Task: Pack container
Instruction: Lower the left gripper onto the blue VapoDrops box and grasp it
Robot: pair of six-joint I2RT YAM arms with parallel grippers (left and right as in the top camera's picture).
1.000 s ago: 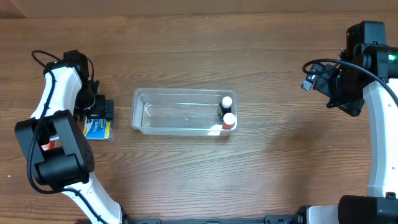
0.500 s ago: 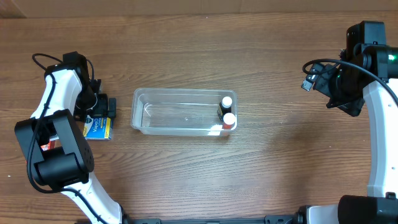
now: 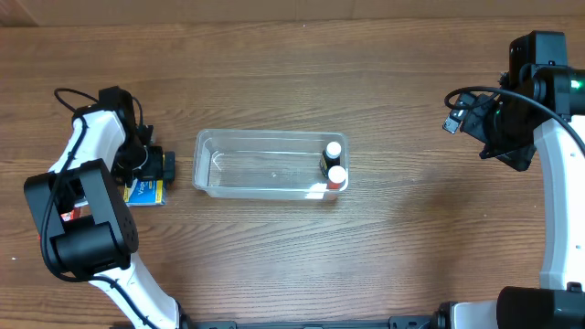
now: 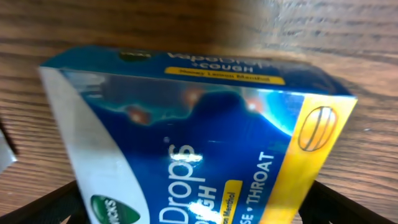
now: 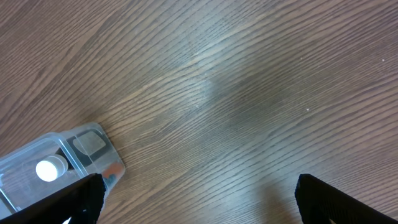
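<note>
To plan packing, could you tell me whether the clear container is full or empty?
Mostly empty: the container holds only two white-capped bottles, at its right end.

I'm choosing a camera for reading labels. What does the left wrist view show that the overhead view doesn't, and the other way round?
Only the left wrist view: the print on the blue and yellow cardboard box, with the words VapoDrops, Cough and Throat readable. Only the overhead view: the clear plastic rectangular container and the two small white-capped bottles standing in it at the end farther from the box. Both: the same box lying on the brown wooden table.
</note>
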